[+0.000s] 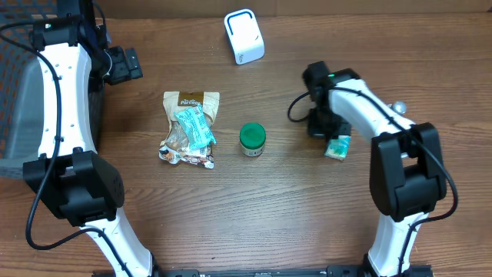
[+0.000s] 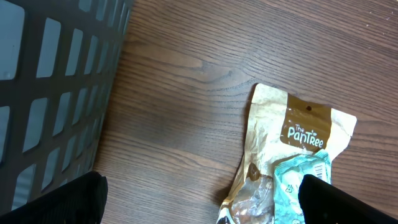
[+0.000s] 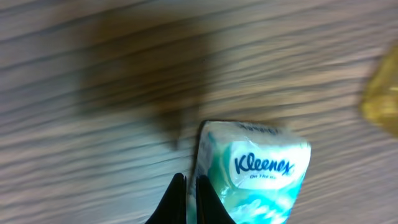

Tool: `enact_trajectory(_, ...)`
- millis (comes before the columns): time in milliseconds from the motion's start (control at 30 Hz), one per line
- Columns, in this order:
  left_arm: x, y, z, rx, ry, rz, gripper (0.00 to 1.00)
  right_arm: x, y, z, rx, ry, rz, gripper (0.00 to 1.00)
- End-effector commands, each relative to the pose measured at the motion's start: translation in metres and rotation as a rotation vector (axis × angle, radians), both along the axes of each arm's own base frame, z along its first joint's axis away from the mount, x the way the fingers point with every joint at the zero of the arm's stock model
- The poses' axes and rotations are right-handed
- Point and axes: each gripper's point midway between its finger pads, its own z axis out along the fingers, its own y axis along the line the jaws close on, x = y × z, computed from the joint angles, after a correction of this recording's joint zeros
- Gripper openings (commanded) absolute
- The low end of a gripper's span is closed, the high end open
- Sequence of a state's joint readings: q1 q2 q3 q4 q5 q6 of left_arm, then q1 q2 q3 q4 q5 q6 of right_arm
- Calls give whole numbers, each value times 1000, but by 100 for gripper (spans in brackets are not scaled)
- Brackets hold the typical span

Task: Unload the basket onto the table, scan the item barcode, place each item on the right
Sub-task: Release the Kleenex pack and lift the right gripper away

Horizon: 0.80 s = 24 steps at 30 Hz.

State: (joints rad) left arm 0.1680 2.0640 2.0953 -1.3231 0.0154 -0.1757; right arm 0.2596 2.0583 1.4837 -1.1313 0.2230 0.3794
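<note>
A teal-and-white Kleenex tissue pack [image 3: 255,177] hangs from my right gripper [image 3: 188,199], whose fingers are shut on its left edge; the wood behind it is blurred. From overhead the tissue pack [image 1: 337,148] sits just below the right gripper [image 1: 327,127], right of centre. The white scanner [image 1: 244,36] stands at the back middle. My left gripper [image 2: 202,205] is open and empty, above the wood beside a PanTree snack bag [image 2: 292,134]. A teal packet [image 2: 298,183] with a barcode lies on that bag. Overhead, the left gripper [image 1: 123,65] is at the back left.
A green-lidded jar [image 1: 252,139] stands mid-table between the snack bag [image 1: 190,127] and the right arm. A dark grey mesh basket [image 2: 50,93] fills the left side. A blurred yellowish shape [image 3: 382,99] shows at the right wrist view's edge.
</note>
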Motion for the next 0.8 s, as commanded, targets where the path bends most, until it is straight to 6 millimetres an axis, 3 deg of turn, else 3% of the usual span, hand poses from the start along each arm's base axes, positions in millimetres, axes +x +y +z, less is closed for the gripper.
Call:
enact_trajectory(0, 3, 0, 6, 5, -19, -19, 99, -1, -28, -4, -44, 16, -71, 4)
enact_trajectory(133, 3, 0, 6, 5, -19, -18, 99, -4, -41, -3, -47, 32, -105, 4)
enact_trajectory(267, 3, 0, 6, 5, -19, -19, 100, 3, -34, 7, -19, 21, -100, 4)
enact_trajectory(367, 3, 0, 6, 5, -19, -18, 100, 17, -19, 35, 15, -8, -82, 4)
enact_trajectory(433, 3, 0, 6, 5, -19, -18, 99, 27, -5, 69, 30, -38, -53, 5)
enact_trajectory(567, 3, 0, 6, 5, -19, -19, 100, 32, 21, 106, 92, -78, -14, 19)
enact_trajectory(600, 3, 0, 6, 5, -19, -19, 100, 33, 28, 111, 112, -86, -6, 29)
enact_trajectory(667, 3, 0, 6, 5, -19, -18, 100, 33, 42, 119, 161, -92, 9, 75)
enact_trajectory(700, 3, 0, 6, 5, -19, -18, 99, 33, 49, 120, 190, -91, 15, 89)
enact_trajectory(733, 3, 0, 6, 5, -19, -18, 100, 33, 58, 120, 228, -90, 20, 99)
enact_trajectory(767, 3, 0, 6, 5, -19, -18, 100, 33, 65, 120, 264, -89, 24, 100)
